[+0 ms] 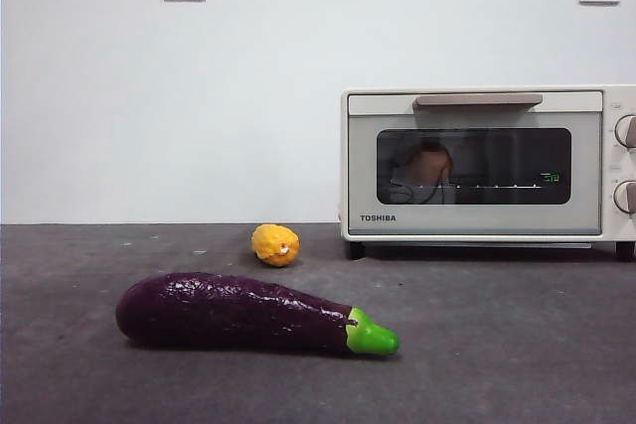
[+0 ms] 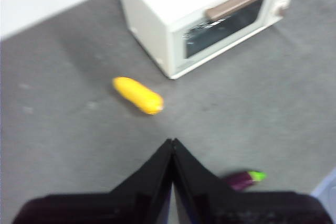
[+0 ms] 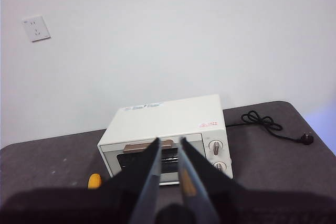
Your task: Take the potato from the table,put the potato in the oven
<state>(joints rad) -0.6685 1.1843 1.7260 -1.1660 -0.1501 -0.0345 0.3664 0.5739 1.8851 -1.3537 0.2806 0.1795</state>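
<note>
The dark grey speckled table point(image 1: 517, 345) carries three things directly. A cream-white oven point(image 1: 487, 161) stands at the back right, door closed. A small bumpy yellow lump point(image 1: 275, 244) lies just left of it. A glossy purple eggplant point(image 1: 248, 313) lies nearer the front, green stem pointing right.

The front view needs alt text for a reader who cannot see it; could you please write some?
A cream-white oven, door shut, stands at the right rear of a dark grey table; an orange-brown potato shows through its window. A purple eggplant lies in front, a yellow lump behind it.
</note>
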